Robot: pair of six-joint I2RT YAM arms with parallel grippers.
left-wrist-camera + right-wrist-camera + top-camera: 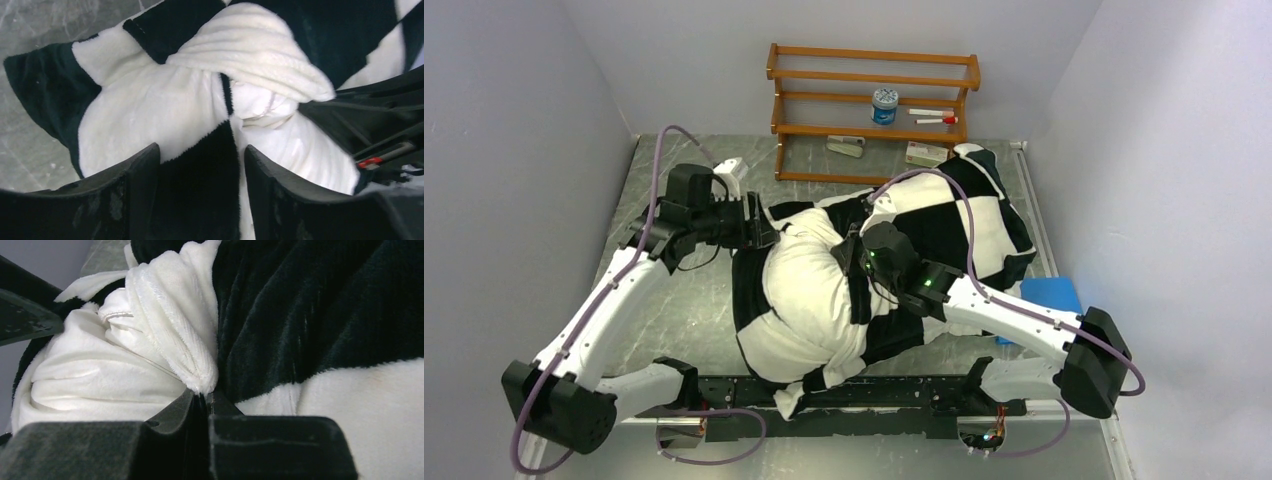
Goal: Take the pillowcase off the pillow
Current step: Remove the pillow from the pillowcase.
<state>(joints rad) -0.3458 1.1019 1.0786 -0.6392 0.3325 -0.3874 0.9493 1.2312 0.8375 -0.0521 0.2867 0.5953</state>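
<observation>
Peeling step: we note the right gripper (206, 397) pinching the pillowcase (320, 315) hem, left gripper (200, 155) agape, seemingly empty; next, pin the pillow (100, 375), pull far-right.

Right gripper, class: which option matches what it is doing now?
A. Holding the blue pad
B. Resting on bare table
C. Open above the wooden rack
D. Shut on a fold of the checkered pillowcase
D: in the right wrist view the right gripper is closed, with a white plush fold of the pillowcase pinched between its fingertips.

Bright, even light; wrist views slightly soft.
</observation>
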